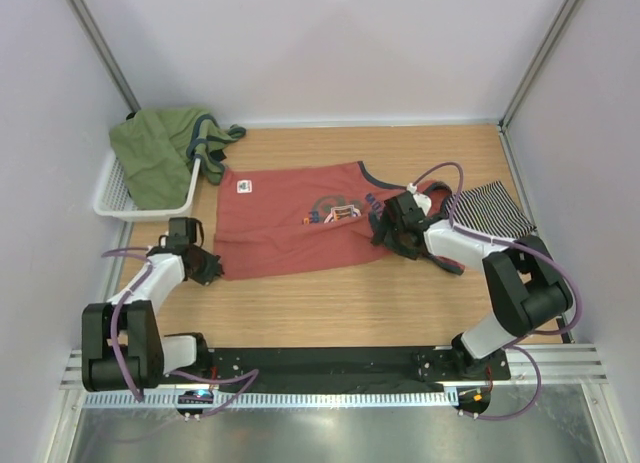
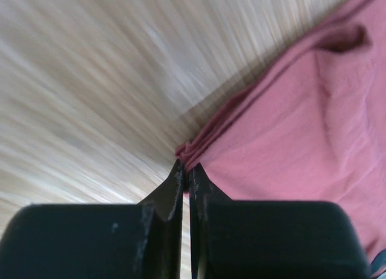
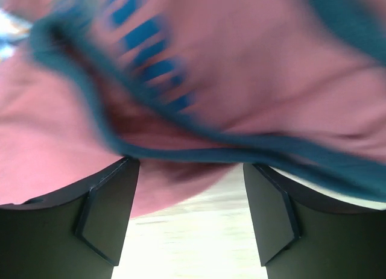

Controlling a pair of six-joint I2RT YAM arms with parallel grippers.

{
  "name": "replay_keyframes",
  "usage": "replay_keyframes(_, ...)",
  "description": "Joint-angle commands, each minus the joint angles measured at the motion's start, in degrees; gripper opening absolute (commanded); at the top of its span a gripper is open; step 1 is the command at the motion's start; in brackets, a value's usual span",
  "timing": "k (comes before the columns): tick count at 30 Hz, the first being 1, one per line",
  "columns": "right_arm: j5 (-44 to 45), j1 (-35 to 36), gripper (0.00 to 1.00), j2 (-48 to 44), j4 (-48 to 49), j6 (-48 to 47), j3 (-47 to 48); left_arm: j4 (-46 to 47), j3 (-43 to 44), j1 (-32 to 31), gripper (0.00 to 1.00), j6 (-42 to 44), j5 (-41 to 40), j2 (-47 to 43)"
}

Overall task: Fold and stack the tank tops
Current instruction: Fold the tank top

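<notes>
The salmon-red tank top point(image 1: 290, 221) with dark teal trim lies spread across the table's middle. My left gripper point(image 1: 207, 268) is shut on its near left corner; in the left wrist view the fingertips point(image 2: 179, 178) pinch the bunched red hem point(image 2: 192, 147). My right gripper point(image 1: 388, 228) is open at the top's right end; in the right wrist view its fingers point(image 3: 108, 200) stand wide apart below the teal-trimmed edge point(image 3: 199, 152), holding nothing. The black-and-white striped tank top point(image 1: 490, 209) lies folded at the right, beside the right arm.
A white basket point(image 1: 125, 196) at the back left holds a green garment point(image 1: 160, 148) that hangs over its rim. White walls enclose the table at the left, back and right. Bare wood point(image 1: 340, 303) shows in front of the red top.
</notes>
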Motion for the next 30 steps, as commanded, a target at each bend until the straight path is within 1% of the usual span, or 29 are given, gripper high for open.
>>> replay_keyframes(1, 7.5, 0.1, 0.76, -3.6, -3.8, 0.4, -1.4, -2.5, -0.9, 7.1, 0.0, 1.5, -2.2, -2.1)
replay_keyframes(2, 8.6, 0.1, 0.82, -4.0, -5.3, 0.4, -1.3, -2.7, -0.8, 9.0, 0.0, 2.7, -1.2, -1.9)
replay_keyframes(3, 10.8, 0.0, 0.91, -4.3, -6.2, 0.4, -1.1, -3.0, -0.7, 12.6, 0.0, 3.4, 0.0, -1.9)
replay_keyframes(5, 12.5, -0.1, 0.93, -5.3, -8.6, -0.3, -0.3, -3.1, 0.0, 15.9, 0.0, 5.2, 0.4, -1.4)
replay_keyframes(6, 13.5, -0.5, 0.95, -5.8, -9.3, -0.6, 0.0, -3.2, 0.3, 16.5, 0.0, 5.6, 0.4, -1.3)
replay_keyframes(9, 13.8, -0.9, 0.95, -7.4, -10.7, -1.8, 0.6, -3.3, 1.1, 16.7, 0.0, 5.9, 0.4, -0.6)
replay_keyframes(11, 13.8, -1.2, 0.94, -8.8, -11.6, -2.2, 1.1, -3.3, 1.3, 16.7, 0.0, 5.8, 1.9, -0.4)
replay_keyframes(16, 14.6, -1.7, 0.92, -9.8, -13.9, -4.7, 2.1, -3.1, 1.5, 16.7, 0.0, 6.2, 1.8, -1.3)
replay_keyframes(18, 14.1, -4.0, 0.88, -9.8, -13.8, -6.2, 2.3, -3.1, 1.5, 16.7, 0.0, 6.2, 1.6, -1.9)
replay_keyframes(20, 11.0, -7.3, 0.81, -9.3, -12.3, -7.9, 2.3, -3.1, 1.4, 16.7, 0.0, 6.2, 1.5, -2.4)
replay_keyframes(22, 9.6, -8.8, 0.81, -7.7, -12.8, -9.0, 3.4, -3.1, 1.3, 16.7, 0.0, 6.3, 1.5, -2.9)
replay_keyframes(24, 9.4, -10.0, 0.84, -7.1, -13.2, -9.6, 4.0, -3.1, 1.4, 16.7, 0.0, 6.4, 1.5, -3.2)
replay_keyframes(25, 9.3, -10.2, 0.81, -7.1, -13.0, -10.0, 4.1, -3.1, 1.5, 16.7, 0.0, 6.4, 1.6, -3.3)
replay_keyframes(27, 8.2, -10.8, 0.7, -7.2, -12.8, -10.5, 3.9, -3.1, 1.5, 16.7, 0.0, 6.4, 1.6, -3.3)
replay_keyframes(28, 8.0, -10.9, 0.63, -7.0, -13.0, -10.9, 4.2, -3.1, 1.5, 16.7, 0.0, 6.4, 1.5, -3.3)
replay_keyframes(30, 7.5, -11.1, 0.58, -6.6, -13.5, -11.2, 4.4, -3.1, 1.5, 16.8, 0.0, 6.4, 1.6, -3.2)
